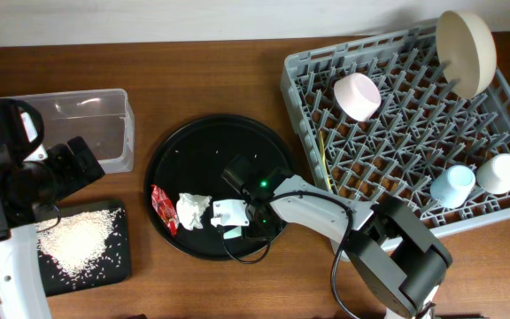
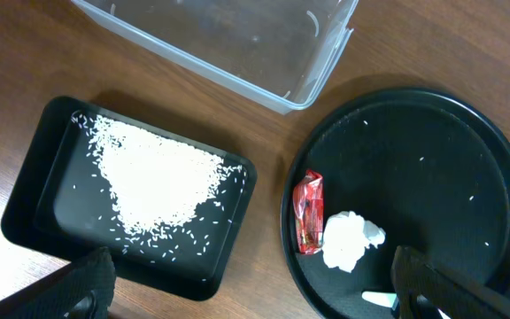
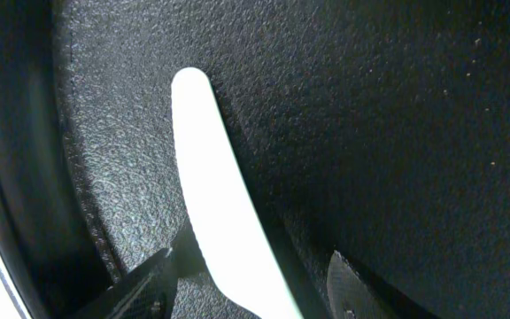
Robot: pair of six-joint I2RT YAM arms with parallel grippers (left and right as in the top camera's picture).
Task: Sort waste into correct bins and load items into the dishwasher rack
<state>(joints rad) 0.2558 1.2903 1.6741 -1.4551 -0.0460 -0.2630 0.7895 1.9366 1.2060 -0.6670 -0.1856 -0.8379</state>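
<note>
The red snack wrapper [image 1: 159,206] and the crumpled white napkin [image 1: 193,210] lie on the round black tray [image 1: 211,133]; both show in the left wrist view, wrapper [image 2: 307,211], napkin [image 2: 348,239]. The rice heap [image 1: 76,239] lies in the flat black tray [image 1: 118,266]. The clear tub [image 1: 87,124] holds nothing. My right gripper [image 1: 237,223] is low on the round tray, open, its fingers [image 3: 255,288] on either side of a pale blue utensil [image 3: 220,204]. My left gripper [image 2: 255,297] is open and empty above the table. The rack [image 1: 397,133] holds the cream dish [image 1: 467,53], pink bowl [image 1: 357,96], blue cup [image 1: 452,184], white cup [image 1: 499,173] and a yellow utensil [image 1: 326,159].
The flat black tray [image 2: 25,221] and clear tub [image 2: 237,53] sit at the left. The round tray is in the middle and the rack at the right. A few loose rice grains lie on the round tray.
</note>
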